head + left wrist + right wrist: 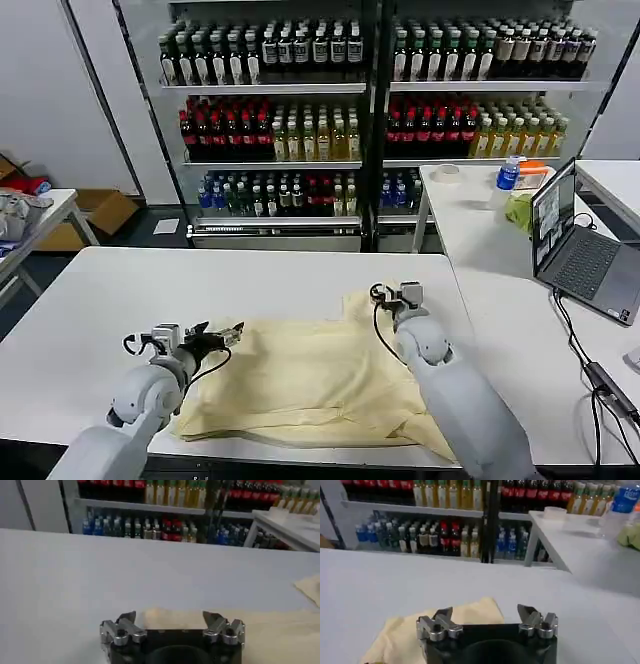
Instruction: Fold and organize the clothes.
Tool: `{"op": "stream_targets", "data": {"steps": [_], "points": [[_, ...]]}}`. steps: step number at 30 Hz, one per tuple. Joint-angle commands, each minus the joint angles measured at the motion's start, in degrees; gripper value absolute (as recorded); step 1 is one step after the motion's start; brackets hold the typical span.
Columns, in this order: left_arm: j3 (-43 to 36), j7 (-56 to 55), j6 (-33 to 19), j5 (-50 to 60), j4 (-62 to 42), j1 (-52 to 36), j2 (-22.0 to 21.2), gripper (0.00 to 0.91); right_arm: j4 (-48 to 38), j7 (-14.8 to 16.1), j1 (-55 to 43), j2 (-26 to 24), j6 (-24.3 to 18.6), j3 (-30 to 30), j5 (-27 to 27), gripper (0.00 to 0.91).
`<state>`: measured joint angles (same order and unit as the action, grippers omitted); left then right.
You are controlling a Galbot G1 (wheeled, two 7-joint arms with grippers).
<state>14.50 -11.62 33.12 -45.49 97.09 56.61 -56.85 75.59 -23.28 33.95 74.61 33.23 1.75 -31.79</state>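
while both hover released | left pincer (171, 620); right pincer (485, 616) | t-shirt (300, 385) partly hidden

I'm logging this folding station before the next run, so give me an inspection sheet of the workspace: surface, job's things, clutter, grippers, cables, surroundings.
Surface: white table, bare around the garment.
Job's things: pale yellow T-shirt lying mostly flat near the table's front edge, wrinkled, one corner reaching toward the far side.
Clutter: nothing seen on the work table.
Grippers: left gripper open, at the shirt's left edge; right gripper open, over the shirt's far right corner.
Cables: black wrist cable looping over the shirt by the right arm; cable running from the laptop on the side table.
Surroundings: side table at right with laptop, blue-labelled bottle and green cloth; drink shelves behind.
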Motion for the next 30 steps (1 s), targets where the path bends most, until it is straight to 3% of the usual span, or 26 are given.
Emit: {"op": "stream_targets", "data": {"steps": [1, 2, 4, 7, 9, 10, 12, 13, 24, 30], "points": [[-2.35, 0.01, -0.01, -0.08, -2.45, -1.86, 0.03, 0.907, -6.54, -0.1, -3.51, 1.98, -0.04, -0.62, -0.13, 0.856], [-2.47, 0.1, -0.01, -0.08, -2.45, -1.87, -0.03, 0.907, -6.94, -0.08, -3.58, 2.13, -0.04, -0.7, -0.13, 0.816], [-2.63, 0.35, -0.02, -0.09, -2.48, -1.84, -0.13, 0.524, -7.66, -0.1, -3.76, 2.34, -0.06, -0.76, -0.17, 0.736], [-2.83, 0.36, -0.04, -0.09, -3.2, -2.07, -0.41, 0.242, -8.28, -0.1, -3.81, 2.5, -0.07, -0.92, -0.23, 0.655], [-2.86, 0.21, -0.05, -0.09, -3.86, -2.31, -0.58, 0.161, -8.49, -0.06, -3.78, 2.58, -0.07, -0.96, -0.26, 0.464], [-2.78, 0.21, -0.06, -0.16, -4.05, -2.34, -0.6, 0.131, -8.57, -0.05, -3.77, 2.62, -0.06, -0.96, -0.26, 0.242], [-2.71, 0.23, -0.06, -0.34, -4.05, -2.29, -0.52, 0.111, -8.63, -0.06, -3.7, 2.71, -0.07, -0.93, -0.29, 0.02], [-2.67, 0.25, -0.07, -0.42, -3.89, -2.2, -0.46, 0.091, -8.53, -0.07, -3.58, 2.7, -0.08, -0.94, -0.32, 0.0], [-1.98, 0.76, -0.1, -1.07, -2.06, -0.84, -0.37, 0.06, -6.03, -0.15, -1.84, 1.99, -0.08, -0.82, -1.11, 0.0], [-0.55, 1.1, -1.23, -1.53, -0.44, 0.41, -0.19, 0.071, 0.62, -1.04, -0.03, 0.98, -0.1, -0.62, -1.75, 0.0]]}}
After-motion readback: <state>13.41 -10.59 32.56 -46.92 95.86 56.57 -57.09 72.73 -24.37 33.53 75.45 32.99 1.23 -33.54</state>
